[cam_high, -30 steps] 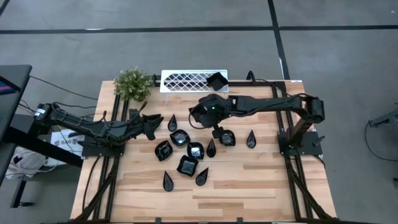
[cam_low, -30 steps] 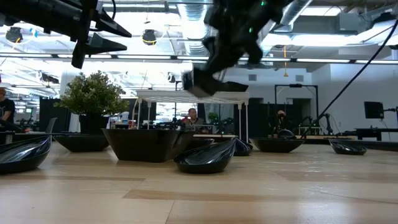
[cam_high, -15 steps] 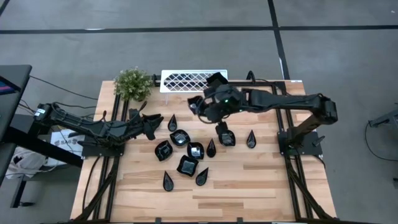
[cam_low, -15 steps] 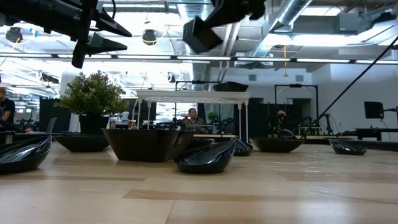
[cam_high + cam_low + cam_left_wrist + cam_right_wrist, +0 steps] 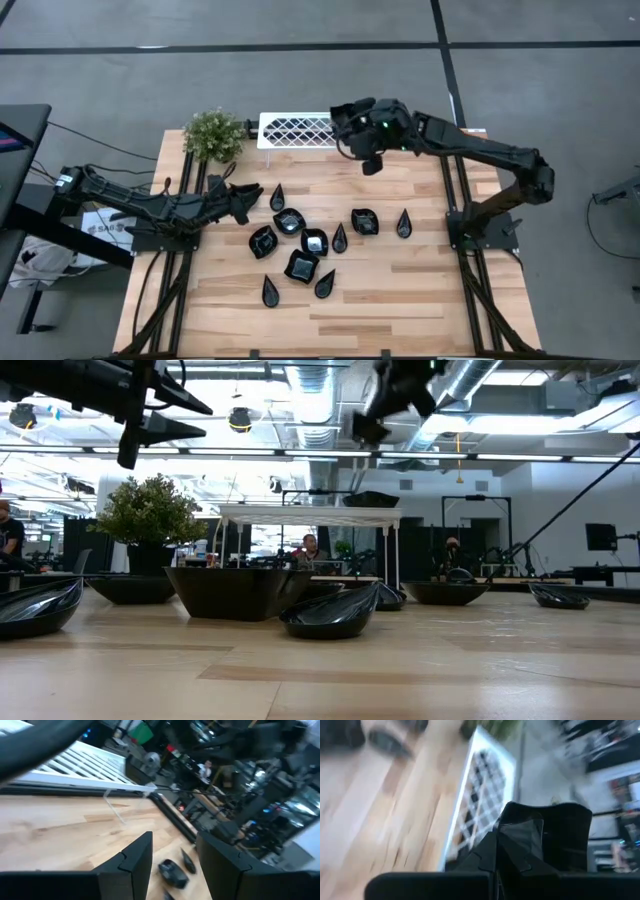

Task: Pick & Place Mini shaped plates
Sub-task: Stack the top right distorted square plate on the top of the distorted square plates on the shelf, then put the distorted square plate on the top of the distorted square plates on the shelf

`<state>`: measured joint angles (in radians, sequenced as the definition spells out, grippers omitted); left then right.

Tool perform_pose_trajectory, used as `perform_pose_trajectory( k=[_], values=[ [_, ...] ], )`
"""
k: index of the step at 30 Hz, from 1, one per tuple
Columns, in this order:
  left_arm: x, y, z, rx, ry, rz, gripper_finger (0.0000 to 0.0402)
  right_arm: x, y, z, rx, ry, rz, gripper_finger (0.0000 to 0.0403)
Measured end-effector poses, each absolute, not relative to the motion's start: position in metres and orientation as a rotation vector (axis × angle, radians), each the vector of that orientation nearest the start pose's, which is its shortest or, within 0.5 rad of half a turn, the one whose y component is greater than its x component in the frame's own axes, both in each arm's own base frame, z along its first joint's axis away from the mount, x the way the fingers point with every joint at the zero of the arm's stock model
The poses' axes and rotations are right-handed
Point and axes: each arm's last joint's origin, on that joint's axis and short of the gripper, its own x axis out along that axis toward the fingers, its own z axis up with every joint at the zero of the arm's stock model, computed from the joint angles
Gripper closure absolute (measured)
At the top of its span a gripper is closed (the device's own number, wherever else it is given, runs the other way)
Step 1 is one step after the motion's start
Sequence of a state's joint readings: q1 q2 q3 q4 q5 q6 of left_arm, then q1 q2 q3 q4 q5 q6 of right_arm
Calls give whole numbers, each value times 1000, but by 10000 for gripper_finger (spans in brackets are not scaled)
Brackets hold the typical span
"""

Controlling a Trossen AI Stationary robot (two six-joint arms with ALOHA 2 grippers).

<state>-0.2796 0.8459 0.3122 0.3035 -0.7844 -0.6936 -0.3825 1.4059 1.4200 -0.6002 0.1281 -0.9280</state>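
I have the right gripper [image 5: 343, 117] up at the top centre of the high view, at the right end of the white tray [image 5: 290, 130]. Its fingers [image 5: 490, 852] pinch a black plate [image 5: 545, 837], which the right wrist view shows clamped by its rim above the tray's lattice. Another plate is already on the tray's right end. The rest lie scattered in the middle of the counter [image 5: 400, 290], below the tray in the frame; one [image 5: 365, 221] sits right of centre, a teardrop one [image 5: 404, 223] just beside it. The left gripper [image 5: 250, 192] waits at the left of the cluster, fingers [image 5: 132, 862] spread, clear of any plate. A plant [image 5: 213, 135] stands left of the tray.
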Motion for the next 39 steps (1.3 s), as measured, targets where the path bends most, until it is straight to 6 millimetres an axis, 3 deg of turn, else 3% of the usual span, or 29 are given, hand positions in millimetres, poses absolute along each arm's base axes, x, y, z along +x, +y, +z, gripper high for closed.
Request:
perform_pose_trajectory(
  k=[7,14,26,39],
  values=[
    [172,-29,209,-574,16,510,247,277,-150,347,-838,945,-117,403],
    [172,-29,209,-574,14,513,247,283,-165,331,-874,997,-54,403],
    [172,-29,210,-566,15,514,247,287,-164,325,-885,1018,-19,400],
    [172,-29,209,-566,16,515,247,286,-164,325,-883,1023,-19,337]
  ],
)
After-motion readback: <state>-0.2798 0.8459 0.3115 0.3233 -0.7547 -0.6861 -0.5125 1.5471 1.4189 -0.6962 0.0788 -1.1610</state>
